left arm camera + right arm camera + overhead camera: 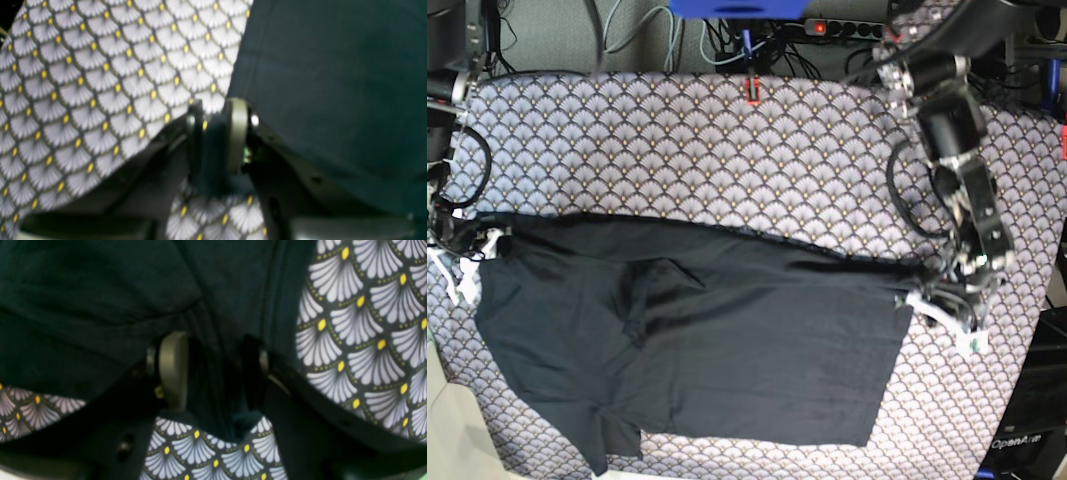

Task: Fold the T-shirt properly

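- Nearest in the base view: one T-shirt (727, 360), black, plain, soft and matte, spread wide across the near half of the table, lying folded over on itself with a straight far edge running left to right and a short sleeve poking out at the near left.
- Beneath it: one grey cloth (727, 160) printed with scalloped fan shapes and small yellow dots, covering the whole table and bare across the far half.
- Two arms, one at each far corner of the garment.
- At the right edge of the shirt: left gripper (927, 283), part open over the fabric; seen close in its wrist view (217, 133), two flat fingers, one pale (236, 133) and one dark, dark cloth showing between them, patterned cloth to the left, shirt to the right.
- At the left edge of the shirt: right gripper (482, 245), half open over the shirt; seen close (213, 373), a bunched ridge of black fabric filling the gap between a pale finger (173, 370) and a dark one, creases radiating from it.
- Farthest back: one tangle of pale grey cables (677, 35), one power strip (847, 25) with a red light, one blue block (737, 7) at the top edge.
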Controlling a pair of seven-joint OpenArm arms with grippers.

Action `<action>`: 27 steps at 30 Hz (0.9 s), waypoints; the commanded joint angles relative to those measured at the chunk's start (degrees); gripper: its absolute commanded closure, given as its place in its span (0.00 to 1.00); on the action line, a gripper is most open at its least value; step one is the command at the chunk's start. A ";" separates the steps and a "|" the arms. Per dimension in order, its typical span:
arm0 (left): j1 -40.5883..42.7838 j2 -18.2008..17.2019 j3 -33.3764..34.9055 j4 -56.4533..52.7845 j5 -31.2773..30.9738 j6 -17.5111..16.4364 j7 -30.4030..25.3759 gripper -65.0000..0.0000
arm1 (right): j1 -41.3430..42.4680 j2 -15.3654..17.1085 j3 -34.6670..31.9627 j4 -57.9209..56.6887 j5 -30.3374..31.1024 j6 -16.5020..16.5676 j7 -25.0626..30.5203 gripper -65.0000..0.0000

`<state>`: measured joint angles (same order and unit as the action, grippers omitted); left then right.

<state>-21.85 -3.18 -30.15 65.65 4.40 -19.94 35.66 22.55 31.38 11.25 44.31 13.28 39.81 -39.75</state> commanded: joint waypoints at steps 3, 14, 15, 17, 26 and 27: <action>-5.10 -0.29 0.22 -4.50 -0.23 -0.14 -4.23 0.81 | 1.23 0.05 0.32 3.03 0.04 0.19 0.41 0.56; -9.93 -0.29 0.13 -12.68 -0.67 -0.23 -7.13 0.81 | -4.66 -0.83 1.55 22.98 -0.31 0.19 -5.40 0.56; -9.85 -0.29 0.13 -10.57 -0.67 -0.50 -5.64 0.81 | -5.18 -0.83 2.69 24.21 -0.31 0.19 -5.66 0.56; -8.62 0.32 -0.22 -5.38 -0.76 -0.76 -1.68 0.81 | -6.50 -0.74 6.03 26.15 -0.31 0.19 -6.89 0.56; 4.13 2.08 0.31 24.51 -5.42 -0.85 12.74 0.81 | -12.92 -0.21 14.82 28.17 -0.31 0.19 -7.33 0.56; 5.98 1.99 0.22 26.35 -6.38 -0.85 13.26 0.81 | -13.36 -0.21 15.00 28.08 -0.31 0.19 -7.24 0.55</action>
<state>-14.68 -0.58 -29.85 91.09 -1.54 -20.88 49.87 8.29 29.67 25.78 71.53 12.47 39.83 -48.03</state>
